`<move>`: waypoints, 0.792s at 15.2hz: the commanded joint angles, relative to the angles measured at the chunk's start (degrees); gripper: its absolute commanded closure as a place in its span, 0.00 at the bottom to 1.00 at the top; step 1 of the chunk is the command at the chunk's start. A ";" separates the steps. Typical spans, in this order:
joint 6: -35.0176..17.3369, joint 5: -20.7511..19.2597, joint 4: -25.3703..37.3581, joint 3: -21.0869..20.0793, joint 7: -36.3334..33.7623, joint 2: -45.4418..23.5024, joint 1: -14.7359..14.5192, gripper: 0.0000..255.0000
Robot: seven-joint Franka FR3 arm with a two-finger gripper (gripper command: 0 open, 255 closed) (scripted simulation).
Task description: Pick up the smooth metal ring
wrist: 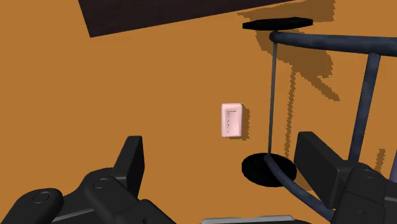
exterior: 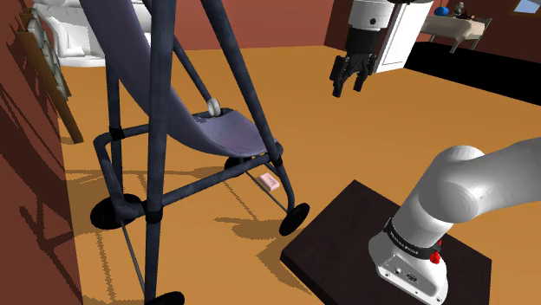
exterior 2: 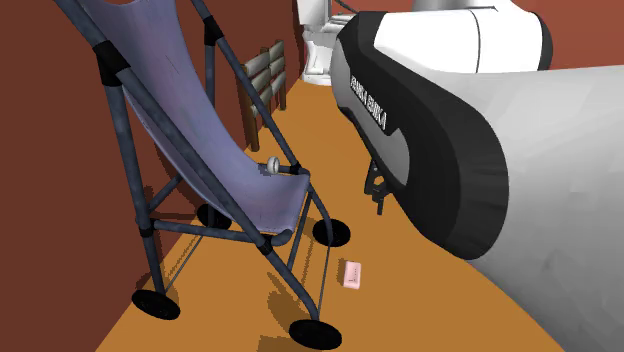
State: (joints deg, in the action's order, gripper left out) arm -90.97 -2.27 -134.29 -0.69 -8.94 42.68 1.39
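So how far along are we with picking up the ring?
Nothing is done yet: the grey ring lies on the stroller seat. In hand: the hand hangs open above the floor, apart from that seat, facing a pink box. Left: move over the ring, close, lift.

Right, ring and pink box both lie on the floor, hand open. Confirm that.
Not the ring: the ring rests on the stroller's seat, as the shoulder view shows. The pink box is on the floor, and the hand is open.
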 commanded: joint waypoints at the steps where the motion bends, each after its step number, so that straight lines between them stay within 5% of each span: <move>1: 0.00 0.00 0.00 0.00 0.00 0.00 0.00 0.00; 12: -9.32 4.92 7.62 -11.37 -14.64 -14.58 -2.62 0.00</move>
State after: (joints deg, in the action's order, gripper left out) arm -99.07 2.44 -126.85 -11.16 -22.28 29.24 -1.07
